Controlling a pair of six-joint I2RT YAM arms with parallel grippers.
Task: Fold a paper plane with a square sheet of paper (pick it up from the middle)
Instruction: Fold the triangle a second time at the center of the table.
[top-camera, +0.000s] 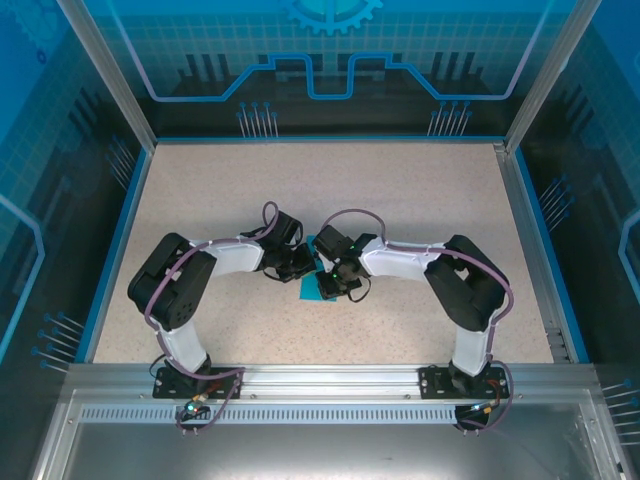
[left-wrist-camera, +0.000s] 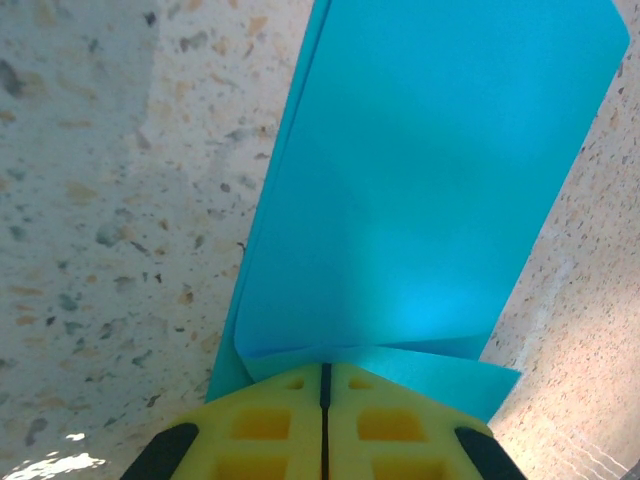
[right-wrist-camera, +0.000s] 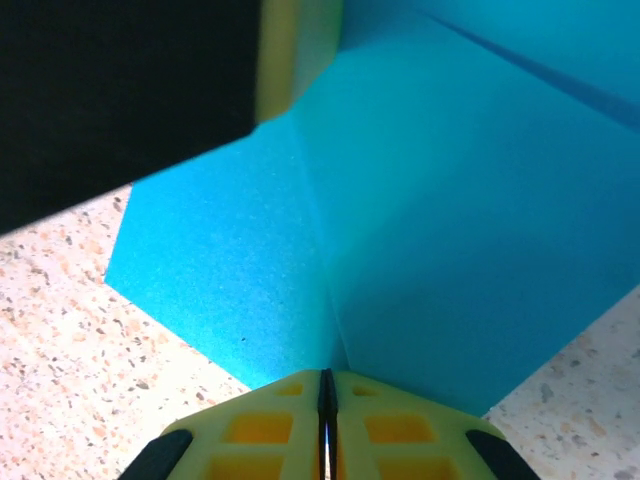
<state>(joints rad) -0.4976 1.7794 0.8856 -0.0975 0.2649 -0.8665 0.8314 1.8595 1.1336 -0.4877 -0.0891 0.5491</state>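
The square sheet of paper (top-camera: 309, 291), teal-blue and partly folded, sits mid-table between both arms. In the left wrist view the paper (left-wrist-camera: 430, 180) stands as a doubled panel with a small flap curling at my left gripper (left-wrist-camera: 325, 368), whose yellow fingers are shut on its lower edge. In the right wrist view a crease of the paper (right-wrist-camera: 450, 200) runs straight into my right gripper (right-wrist-camera: 325, 375), slightly open. The two grippers, left (top-camera: 303, 266) and right (top-camera: 328, 283), nearly touch. A left finger (right-wrist-camera: 290, 60) shows at the top of the right wrist view, against the paper.
The speckled beige table (top-camera: 400, 190) has a blue rim (top-camera: 120, 240) and metal corner posts (top-camera: 110, 70). An aluminium rail (top-camera: 330, 385) runs along the near edge by the arm bases. Open tabletop lies behind and to both sides of the arms.
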